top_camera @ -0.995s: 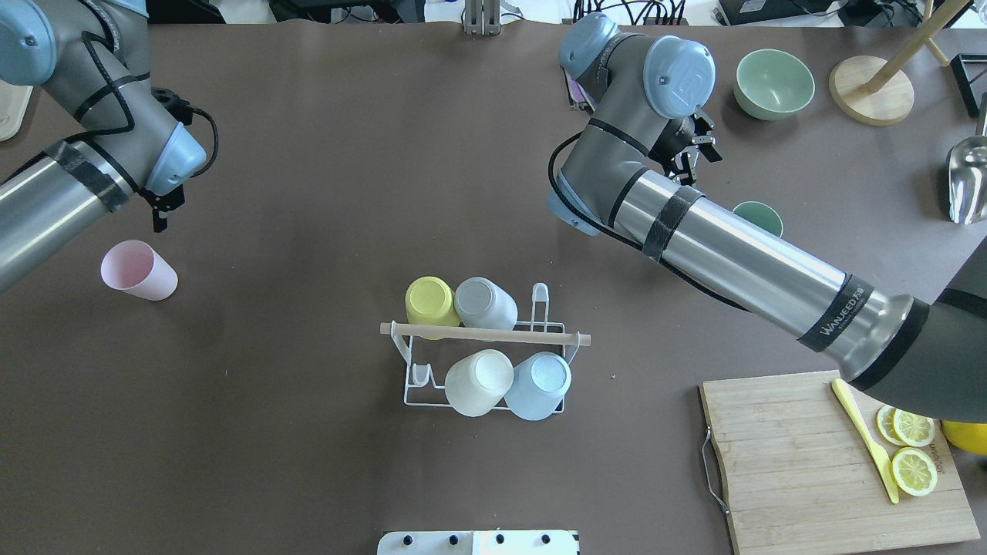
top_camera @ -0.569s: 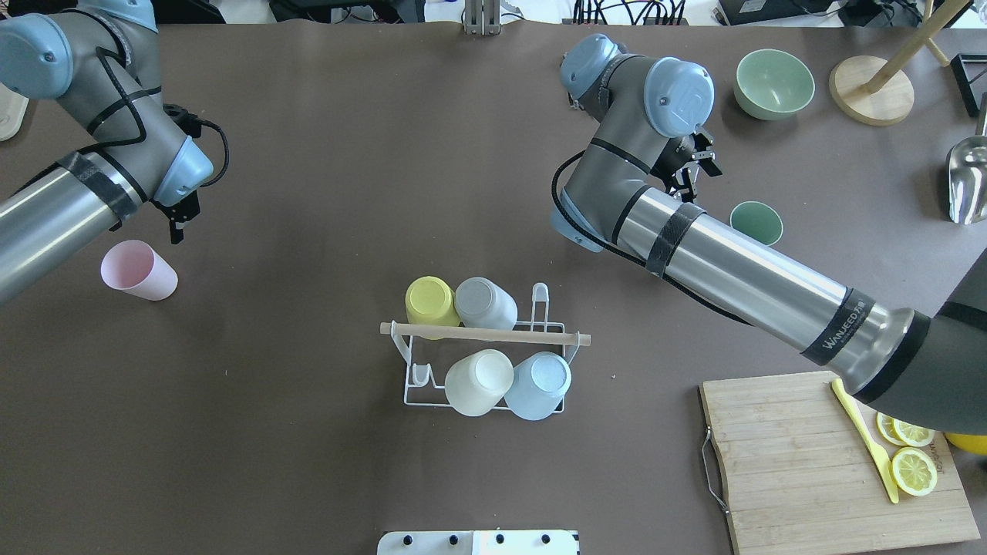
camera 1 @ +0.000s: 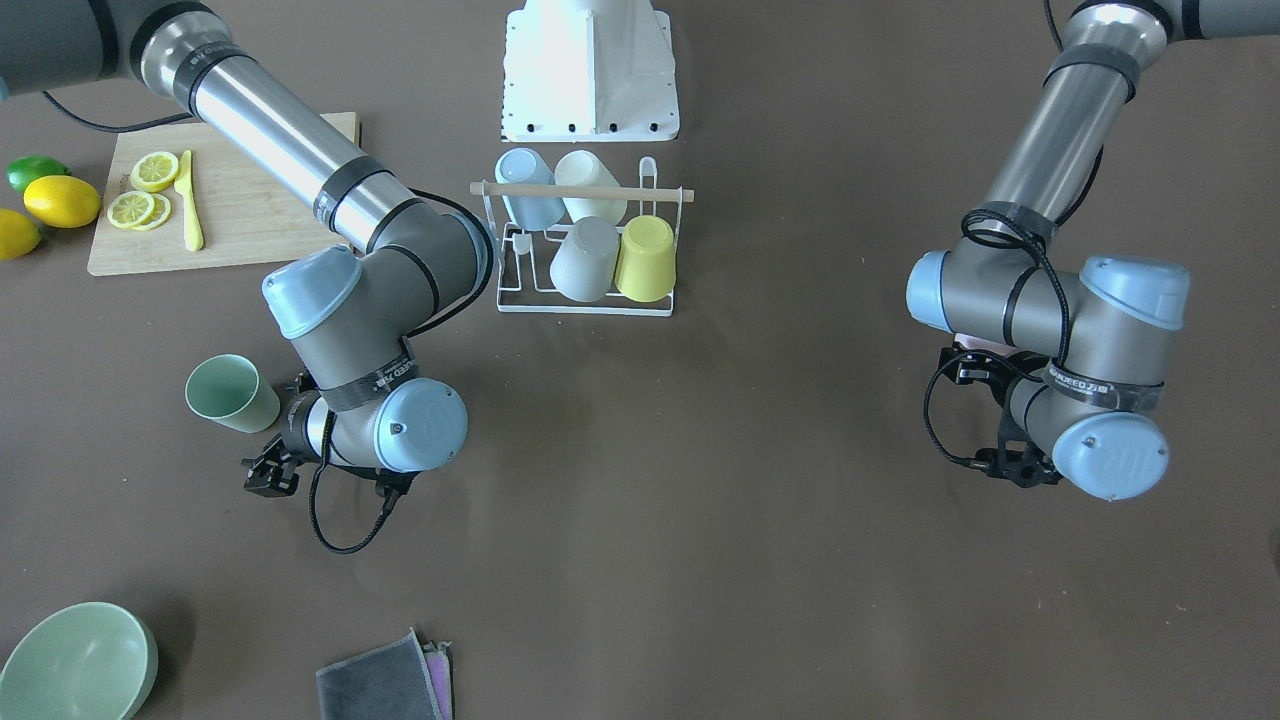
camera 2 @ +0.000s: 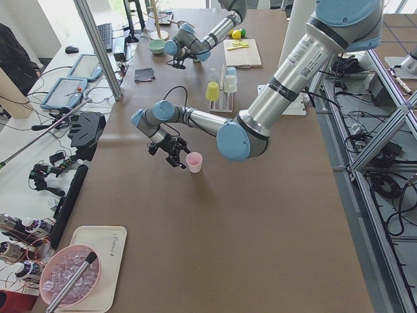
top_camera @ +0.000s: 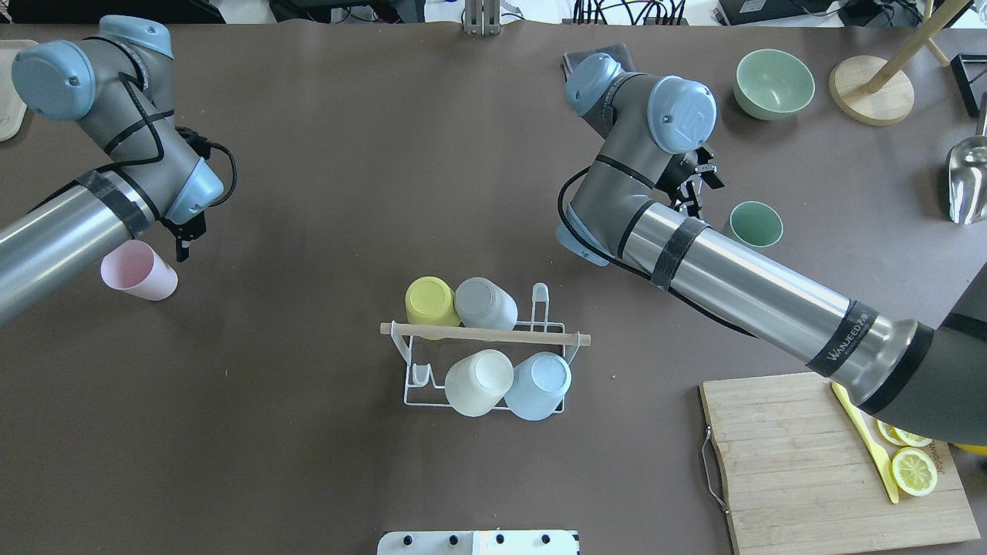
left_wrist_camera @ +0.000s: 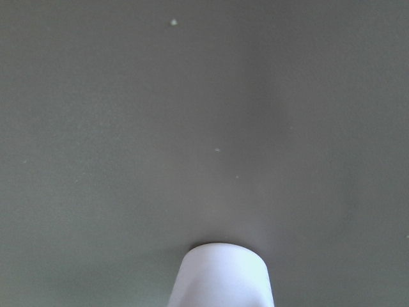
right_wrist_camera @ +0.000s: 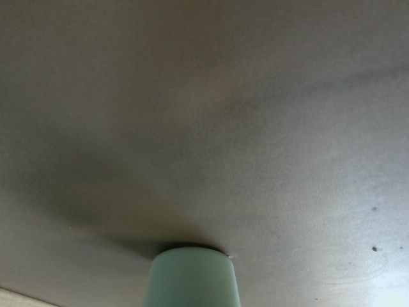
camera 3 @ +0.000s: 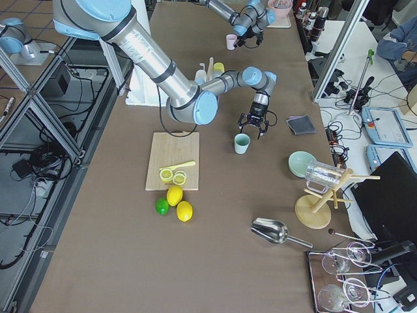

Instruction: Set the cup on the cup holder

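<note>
The cup holder [top_camera: 416,397], a white wire rack with a wooden rod across its top, stands mid-table and carries yellow, grey, cream and blue cups; it also shows in the front-facing view [camera 1: 585,300]. A pink cup [top_camera: 139,270] stands upright at the left, seen low in the left wrist view [left_wrist_camera: 220,275]. My left gripper [top_camera: 185,245] hovers just beside it, open and empty. A green cup [top_camera: 756,223] stands upright at the right, also in the right wrist view [right_wrist_camera: 192,278]. My right gripper [top_camera: 694,189] is open and empty, close beside it.
A wooden cutting board [top_camera: 794,462] with lemon slices and a yellow knife lies front right. A green bowl [top_camera: 773,83], a wooden stand [top_camera: 871,89] and a metal scoop [top_camera: 968,181] sit far right. Folded cloths [camera 1: 385,680] lie near the far edge.
My left gripper has moved closer to the pink cup. My right gripper has moved closer to the green cup. Neither cup has moved.
</note>
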